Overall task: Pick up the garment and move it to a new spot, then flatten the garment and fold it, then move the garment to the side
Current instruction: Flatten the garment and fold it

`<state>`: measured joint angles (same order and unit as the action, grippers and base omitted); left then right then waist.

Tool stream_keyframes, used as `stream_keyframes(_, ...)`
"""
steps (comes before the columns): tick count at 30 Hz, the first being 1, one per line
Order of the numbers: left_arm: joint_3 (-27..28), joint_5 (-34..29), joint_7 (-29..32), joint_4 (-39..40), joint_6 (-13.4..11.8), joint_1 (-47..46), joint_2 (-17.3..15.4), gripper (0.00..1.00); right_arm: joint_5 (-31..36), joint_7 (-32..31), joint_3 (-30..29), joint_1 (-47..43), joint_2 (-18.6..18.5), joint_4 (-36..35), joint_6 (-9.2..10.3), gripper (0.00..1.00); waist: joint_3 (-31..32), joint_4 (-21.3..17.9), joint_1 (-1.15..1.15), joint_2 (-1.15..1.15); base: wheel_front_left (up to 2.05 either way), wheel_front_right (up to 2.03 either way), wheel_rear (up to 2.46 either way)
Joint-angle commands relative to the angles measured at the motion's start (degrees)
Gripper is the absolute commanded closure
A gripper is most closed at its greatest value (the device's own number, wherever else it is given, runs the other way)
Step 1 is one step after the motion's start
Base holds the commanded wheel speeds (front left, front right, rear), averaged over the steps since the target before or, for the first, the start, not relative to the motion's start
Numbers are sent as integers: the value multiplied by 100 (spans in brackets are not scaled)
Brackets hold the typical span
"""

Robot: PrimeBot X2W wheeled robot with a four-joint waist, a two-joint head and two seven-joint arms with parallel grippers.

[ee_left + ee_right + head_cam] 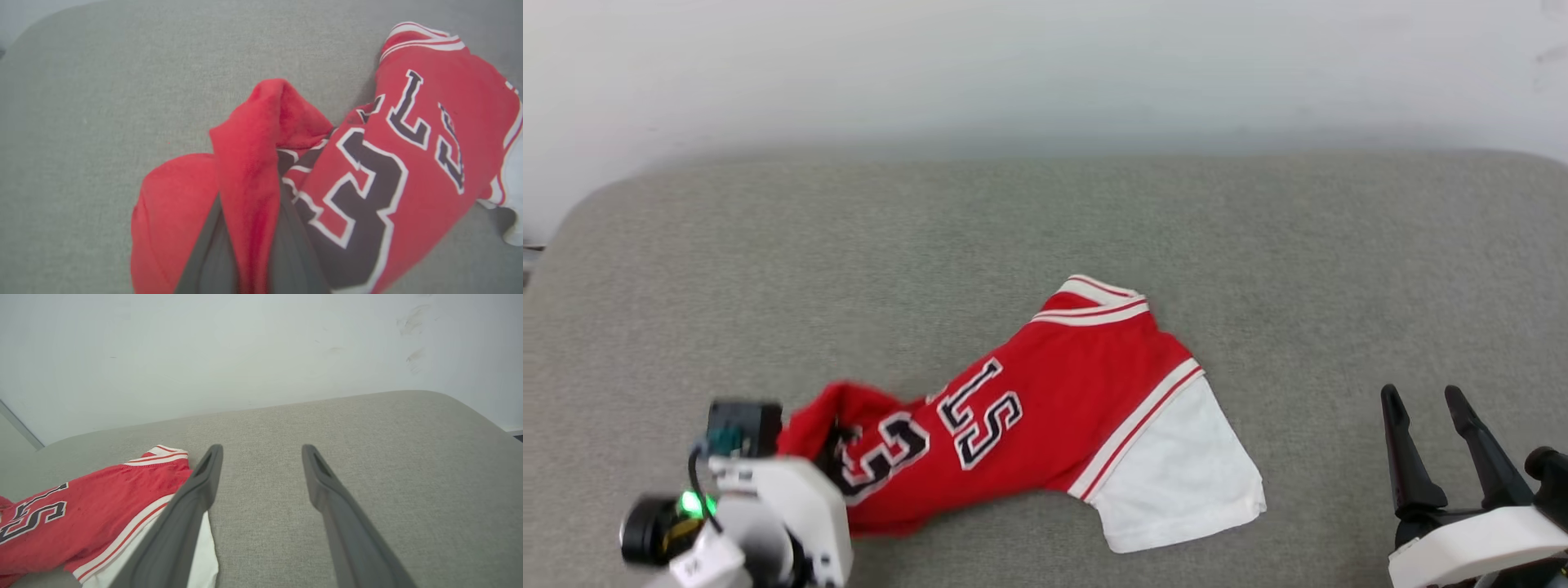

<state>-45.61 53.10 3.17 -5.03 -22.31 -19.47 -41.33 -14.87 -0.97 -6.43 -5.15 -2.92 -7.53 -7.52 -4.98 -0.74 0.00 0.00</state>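
Kid: Grey cloth covers the bench (1045, 229), and a plain white wall (1045, 65) is at the far side.

Pal: Where is the garment (1054, 408)?

Kid: It lies on the near half of the bench, a bit left of the middle. It is bright red with big black letters (980, 412) that have white edges. One white sleeve (1176, 474) sticks out on its near right side. A red and white striped edge (1094, 306) is at its far end.

Pal: What is the left end effector (250, 204) doing?

Kid: It is at the near left. Its two dark fingers (206, 257) are pressed together on a fold of red cloth. That end of the garment is all bunched up around them. The rest is lying on the bench.

Pal: And the right end effector (1421, 396)?

Kid: It is at the near right, well apart from the garment. Its fingers are spread wide with nothing between them, just grey bench under them. From its own camera, the white sleeve peeks out beside its left finger (192, 498).
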Motion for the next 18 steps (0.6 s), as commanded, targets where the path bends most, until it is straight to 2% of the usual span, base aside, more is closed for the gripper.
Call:
stream_keyframes(1,22,110,-51,74,-66,269,4,100,34,-34,-21,-91,7,-33,5,0,156,171,0,0,0,0,0)
stream_keyframes(5,76,519,-275,196,-185,1023,193,100,46,-160,-52,-166,8,-48,5,0,272,319,0,0,0,0,0)
stream_keyframes(12,31,843,-611,-160,21,1537,679,100,78,-337,-66,-186,7,-70,5,0,351,327,0,0,0,0,0)
stream_keyframes(13,31,855,-652,-216,57,1514,735,91,78,-354,-69,-189,7,-69,5,0,357,319,0,0,0,0,0)
stream_keyframes(14,37,840,-700,-268,81,1471,783,36,84,-373,-85,-198,7,-62,5,0,365,310,0,0,0,0,0)
stream_keyframes(15,53,761,-786,-305,104,1392,802,0,84,-388,-92,-206,7,-60,5,0,373,303,0,0,0,0,0)
stream_keyframes(18,131,552,-1154,-363,95,1228,845,0,61,-421,-112,-225,7,-56,5,0,405,275,0,0,0,0,0)
